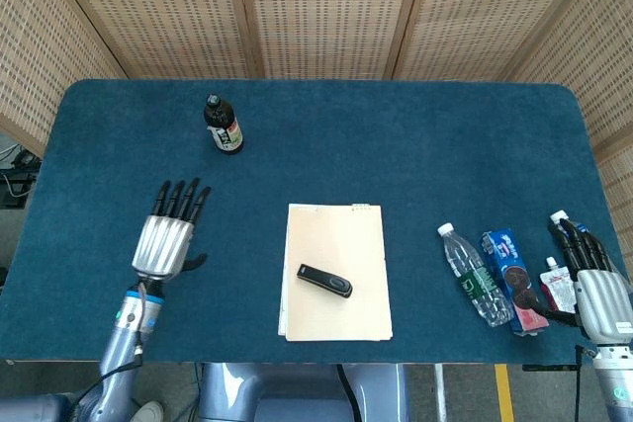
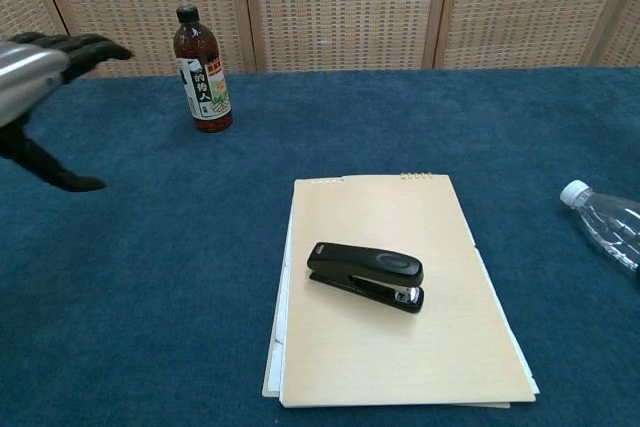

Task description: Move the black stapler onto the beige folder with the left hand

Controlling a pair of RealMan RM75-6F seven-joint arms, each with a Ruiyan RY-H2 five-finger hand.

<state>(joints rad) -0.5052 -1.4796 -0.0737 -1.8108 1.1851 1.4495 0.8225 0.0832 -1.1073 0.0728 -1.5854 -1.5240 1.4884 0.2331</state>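
**Stapler at rest on the folder, left hand well clear**

Stapler and folder sit together near the front middle of the table: the black stapler (image 1: 324, 281) lies flat on the beige folder (image 1: 336, 244), on its lower half, with its length running across the sheet and its metal nose toward the robot's right and slightly toward the front edge. In the chest view the stapler (image 2: 366, 275) is closed and nothing touches it; the folder (image 2: 400, 347) shows a thin stack of sheet edges along its left side.

The left hand (image 1: 168, 234) is well apart from both — out to the left over the blue table (image 1: 396, 135), fingers straight and spread, thumb out to the side, holding nothing. The chest view catches only part of it at the left edge (image 2: 40, 97), with the fingers extended above and the thumb jutting out below.

The right hand (image 1: 593, 279) is at the far right front corner, its dark fingers extended and gripping nothing — just beside a small white pouch (image 1: 559, 289).

Near that corner lie a clear water bottle (image 1: 475, 276) and a blue snack packet (image 1: 512, 274), side by side. A dark sauce bottle (image 1: 224, 126) stands upright toward the back left.
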